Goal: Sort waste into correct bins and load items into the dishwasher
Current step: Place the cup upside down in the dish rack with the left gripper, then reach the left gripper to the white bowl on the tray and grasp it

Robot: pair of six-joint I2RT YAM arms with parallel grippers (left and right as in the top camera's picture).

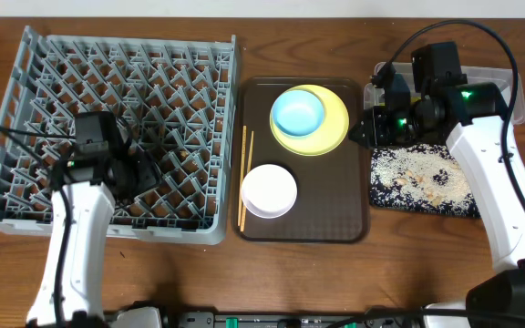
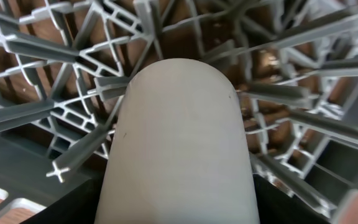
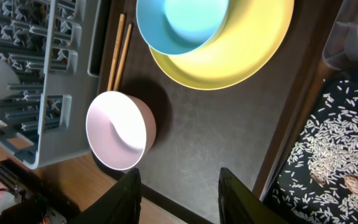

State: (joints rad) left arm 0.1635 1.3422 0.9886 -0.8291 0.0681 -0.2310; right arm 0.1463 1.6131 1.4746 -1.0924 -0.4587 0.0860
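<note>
My left gripper is over the grey dish rack, shut on the small white cup, which is held among the pegs. My right gripper is open and empty above the right edge of the brown serving tray. On that tray are the yellow plate with the light blue bowl on it, the pinkish-white bowl and the chopsticks. Rice scraps lie in the black tray. The wrapper is partly in view in the clear tub; the paper strip is out of view.
The clear tub stands at the back right, partly hidden behind my right arm. The black tray sits right beside the serving tray's right edge. Bare wooden table runs along the front.
</note>
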